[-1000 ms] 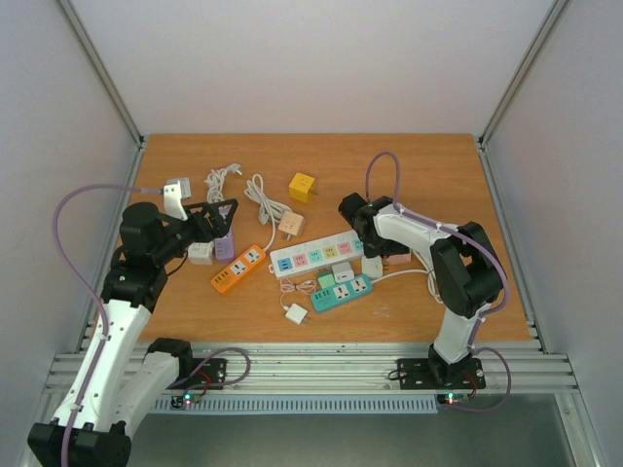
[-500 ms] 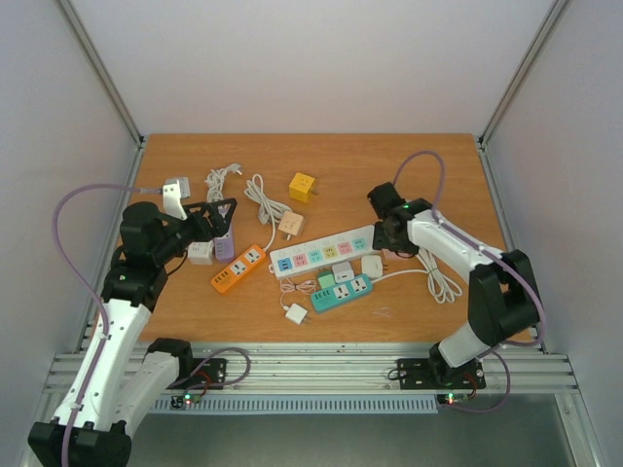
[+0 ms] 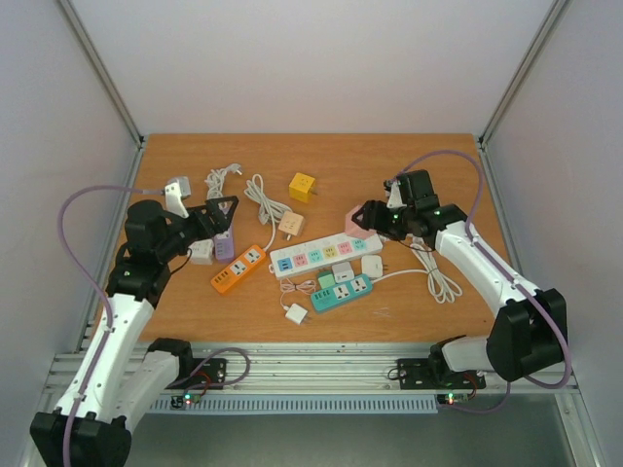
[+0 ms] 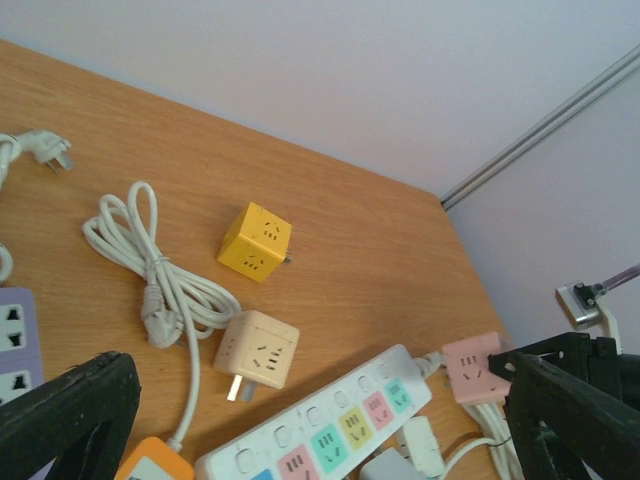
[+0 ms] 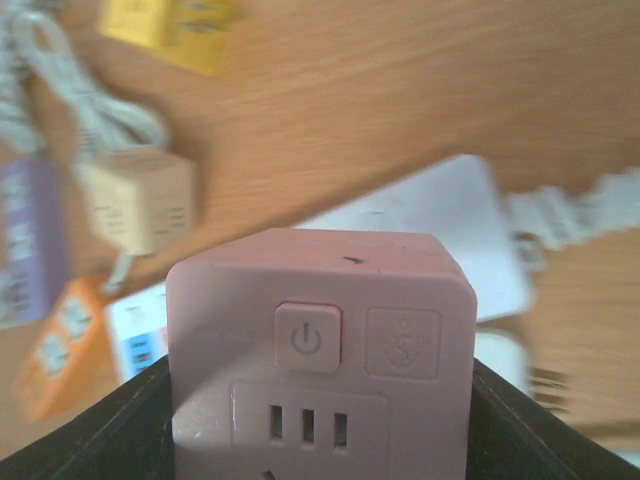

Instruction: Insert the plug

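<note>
One pink cube adapter (image 5: pixel 318 300) gripped inside right claw (image 3: pixel 373 218)

This looks like a robot lab, set up as a small test booth. Two robot arms, a left arm (image 3: pixel 122 321) and a right arm (image 3: pixel 482 263), are bolted to a metal rail (image 3: pixel 311 365) at the near edge of a wooden worktop (image 3: pixel 428 156). Plain white walls (image 3: pixel 311 58) and metal posts (image 3: pixel 107 78) close it in on three sides. Purple cables (image 3: pixel 64 216) loop from the arms. Many power strips (image 3: pixel 321 251), plug cubes (image 3: pixel 303 186) and cords (image 3: pixel 263 199) lie spread on the worktop.
</note>
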Controlling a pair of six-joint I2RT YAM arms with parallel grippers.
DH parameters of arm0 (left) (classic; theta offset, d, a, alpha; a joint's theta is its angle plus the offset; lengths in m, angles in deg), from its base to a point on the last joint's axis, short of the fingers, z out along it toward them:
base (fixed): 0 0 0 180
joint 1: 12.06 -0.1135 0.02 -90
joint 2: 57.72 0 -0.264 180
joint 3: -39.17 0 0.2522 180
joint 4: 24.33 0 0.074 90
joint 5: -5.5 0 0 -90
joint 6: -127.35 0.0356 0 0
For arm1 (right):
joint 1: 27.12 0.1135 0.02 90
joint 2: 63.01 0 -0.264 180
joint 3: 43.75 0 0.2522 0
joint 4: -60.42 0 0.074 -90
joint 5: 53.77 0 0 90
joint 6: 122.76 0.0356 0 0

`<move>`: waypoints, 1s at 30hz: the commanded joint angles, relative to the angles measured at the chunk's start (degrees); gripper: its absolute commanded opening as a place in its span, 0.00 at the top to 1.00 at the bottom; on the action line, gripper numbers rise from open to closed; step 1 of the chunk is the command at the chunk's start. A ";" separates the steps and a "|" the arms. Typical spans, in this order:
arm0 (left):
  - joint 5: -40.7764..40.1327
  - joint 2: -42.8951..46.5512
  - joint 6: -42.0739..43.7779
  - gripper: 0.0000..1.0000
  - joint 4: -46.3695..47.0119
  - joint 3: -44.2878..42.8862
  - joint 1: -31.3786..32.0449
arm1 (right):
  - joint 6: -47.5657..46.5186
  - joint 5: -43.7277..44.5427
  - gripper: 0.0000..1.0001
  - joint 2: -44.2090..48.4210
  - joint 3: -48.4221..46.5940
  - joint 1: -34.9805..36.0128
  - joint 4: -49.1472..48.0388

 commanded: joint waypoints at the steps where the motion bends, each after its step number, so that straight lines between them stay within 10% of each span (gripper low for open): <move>1: 2.81 -1.50 -11.99 0.01 9.32 4.58 -0.12 | 5.55 -18.33 0.51 1.19 1.55 0.12 -12.41; 18: 16.19 -15.94 -40.02 0.02 53.65 13.40 12.23 | 19.36 -33.33 0.50 -2.10 -0.12 9.01 -29.46; 30: 13.82 -10.98 -25.65 0.02 39.20 8.70 17.43 | 6.88 -39.31 0.48 0.66 -4.89 9.90 -23.92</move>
